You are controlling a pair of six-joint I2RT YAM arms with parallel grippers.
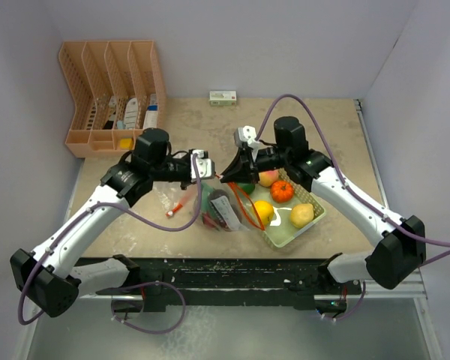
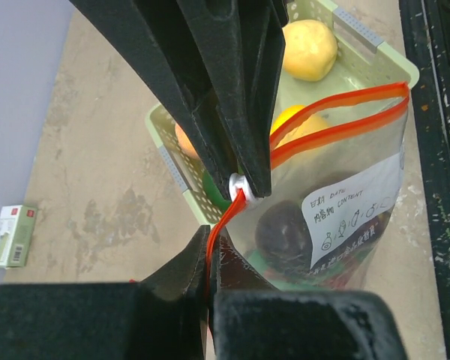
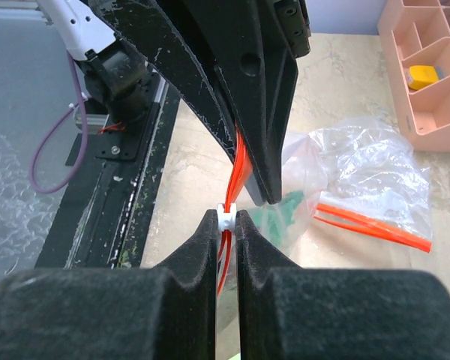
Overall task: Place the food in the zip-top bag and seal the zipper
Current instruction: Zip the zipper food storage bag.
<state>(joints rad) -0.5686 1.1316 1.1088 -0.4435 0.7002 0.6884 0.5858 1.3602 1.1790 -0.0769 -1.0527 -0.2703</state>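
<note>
The zip-top bag [image 1: 223, 210] hangs between both grippers above the table, left of the green tray. Its mouth stands partly open [image 2: 337, 112]. My left gripper [image 2: 210, 241] is shut on the end of the orange-red zipper [image 2: 223, 221]. My right gripper [image 3: 226, 219] is shut on the white slider tab [image 3: 226, 216], right next to the left fingers. Inside the bag are a dark purple food [image 2: 283, 232] and something green [image 3: 285, 210]. More food lies in the tray: an orange piece [image 1: 282, 191], a yellow one [image 1: 264, 212] and a pale yellow one [image 1: 301, 215].
The pale green tray [image 1: 285, 236] sits at front right. A second crumpled clear bag [image 3: 367, 176] with an orange-red strip lies on the table to the left. A pink organizer [image 1: 109, 94] stands at back left, a small box [image 1: 223, 97] at the back wall.
</note>
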